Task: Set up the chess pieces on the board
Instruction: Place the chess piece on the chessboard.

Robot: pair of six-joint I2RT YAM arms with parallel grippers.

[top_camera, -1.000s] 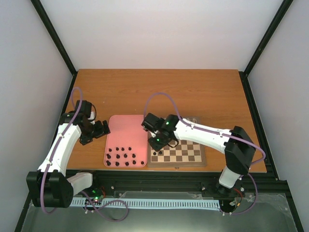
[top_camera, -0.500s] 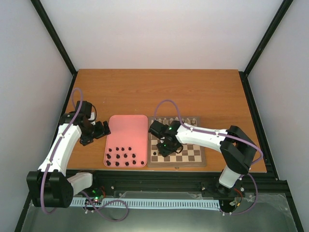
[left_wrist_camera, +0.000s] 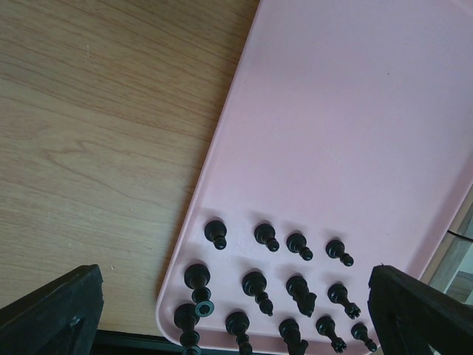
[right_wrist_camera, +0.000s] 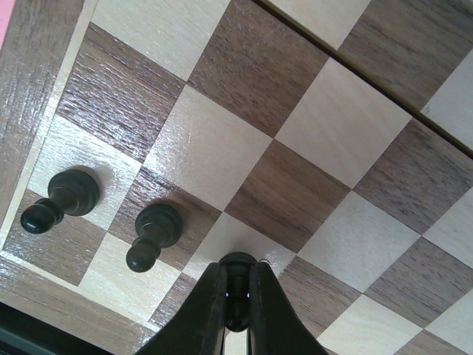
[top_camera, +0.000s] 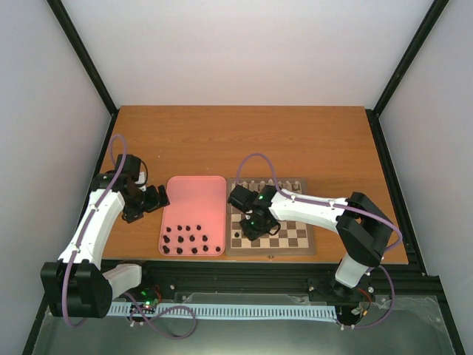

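Observation:
The wooden checkered board (top_camera: 292, 235) lies right of a pink tray (top_camera: 194, 196). My right gripper (top_camera: 251, 224) hangs low over the board's near left corner, shut on a dark pawn (right_wrist_camera: 237, 285) whose base is at a light square. Two dark pawns (right_wrist_camera: 66, 196) (right_wrist_camera: 155, 229) stand on the squares beside it. Pale chess pieces (top_camera: 259, 183) line the board's far edge. Several dark chess pieces (left_wrist_camera: 255, 281) stand at the tray's near end (left_wrist_camera: 355, 111). My left gripper (top_camera: 153, 198) hovers open just left of the tray, its fingers (left_wrist_camera: 52, 310) wide apart and holding nothing.
The bare wooden table (top_camera: 244, 140) stretches behind the tray and board. Black frame posts (top_camera: 85, 59) rise at the table's far corners. A black rail (top_camera: 244, 277) runs along the near edge, just past the board.
My right gripper carried the dark pawn from the tray's right edge rightward and nearer, onto the board's left side, then settled low. The left arm stayed still.

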